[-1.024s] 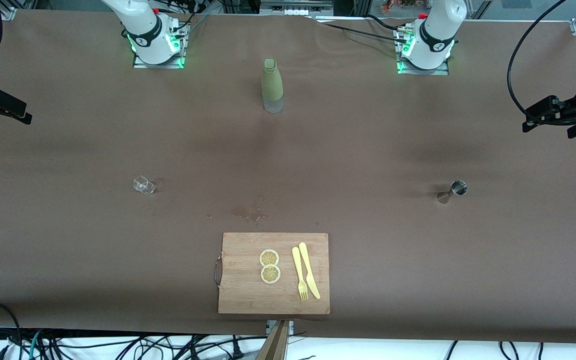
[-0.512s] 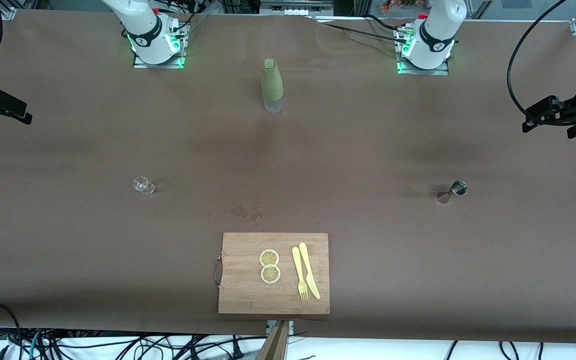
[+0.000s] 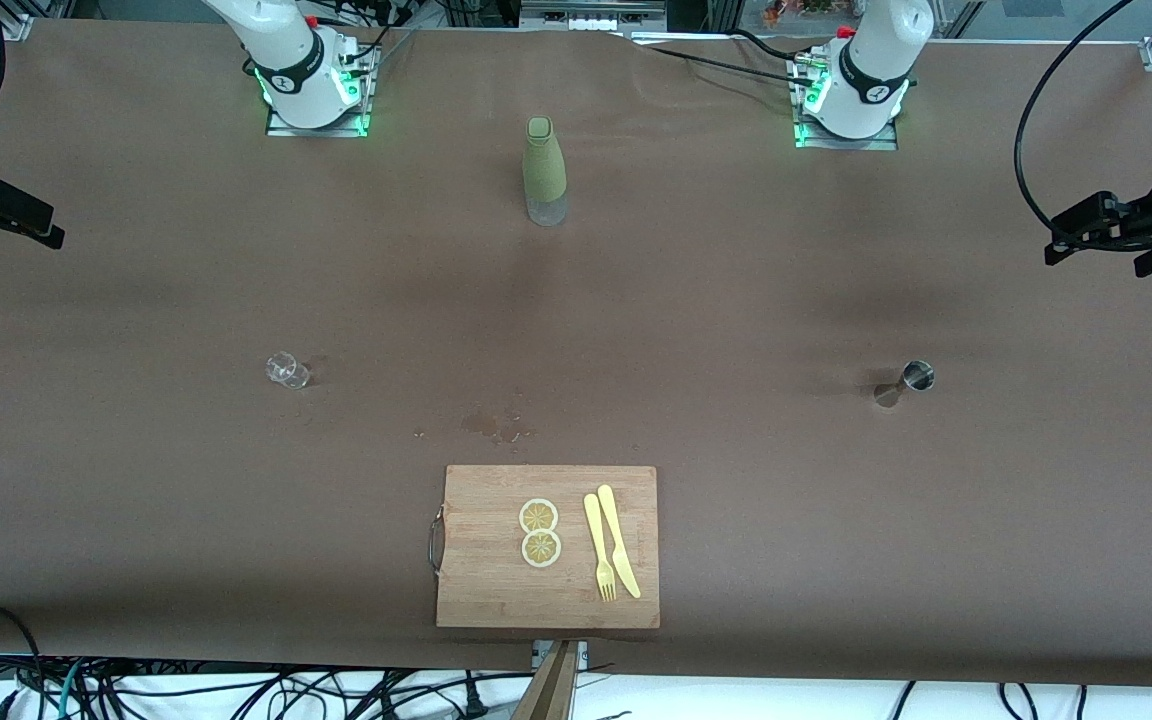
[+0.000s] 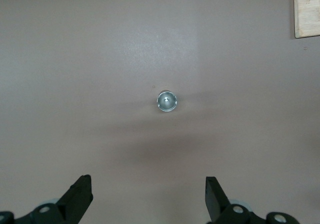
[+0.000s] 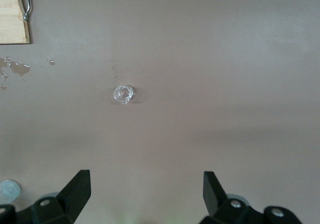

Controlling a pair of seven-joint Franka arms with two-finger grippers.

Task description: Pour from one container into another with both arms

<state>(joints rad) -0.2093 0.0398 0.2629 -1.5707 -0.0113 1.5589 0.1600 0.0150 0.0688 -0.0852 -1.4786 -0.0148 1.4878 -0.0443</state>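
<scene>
The tiny clear glass cup (image 3: 287,370) stands upright on the brown table toward the right arm's end. In the right wrist view the cup (image 5: 123,93) lies well below my right gripper (image 5: 145,181), which hangs high over the table, open and empty. The small steel jigger (image 3: 917,377) stands toward the left arm's end. My left gripper (image 4: 148,184) hangs high over the table by the jigger (image 4: 167,101), open with nothing between its fingers. The arms' bases and both grippers show in the front view.
A tall olive-green bottle (image 3: 544,172) stands between the two bases. A wooden cutting board (image 3: 496,590) with two lemon slices (image 3: 539,532), a yellow fork (image 3: 598,548) and a knife (image 3: 618,540) lies near the front edge. Small wet spots (image 3: 496,427) mark the table beside it.
</scene>
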